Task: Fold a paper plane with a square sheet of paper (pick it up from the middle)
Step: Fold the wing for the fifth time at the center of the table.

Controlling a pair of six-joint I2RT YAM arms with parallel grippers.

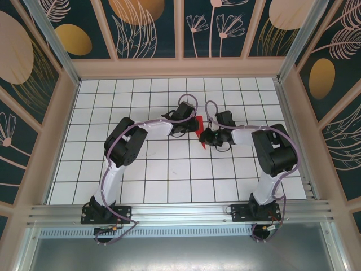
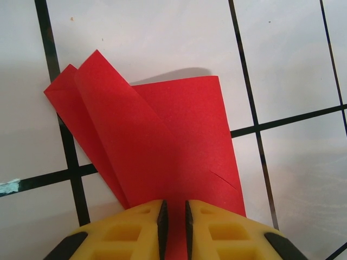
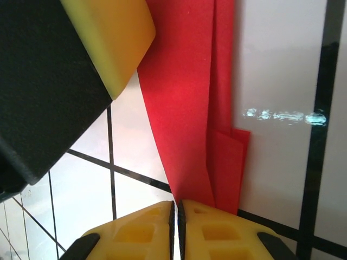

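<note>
The left gripper (image 2: 174, 222) and the right gripper (image 1: 204, 135) meet nose to nose near the middle of the white tiled table (image 1: 169, 169). Each crowds the other. In the right wrist view, one yellow finger (image 3: 116, 43) of the left gripper and its black body take up the upper left corner, just beside the red paper.

The square sheet of paper (image 2: 162, 146) is folded into a layered wedge between the two tools, slightly far of the table's centre. It is lifted enough to cast a shadow on the tile behind it. The left gripper's pads are slightly apart at the wedge's narrow end, with a strip of red showing in the slit between them. The right gripper's pads (image 3: 206, 227) are slightly apart too. The paper's lower tip runs down to the gap between them, though any contact is hidden.

Lilac cables (image 1: 194, 104) loop above both wrists, close over the paper. The two bent elbows (image 1: 124, 141) bulge outward on either side.

Open tiles lie all round the pair, widest toward the near rail (image 1: 180, 212) and the left wall. The pale wooden frame (image 1: 180, 68) bounds the far side, and an aluminium post (image 1: 293, 107) bounds the right.
</note>
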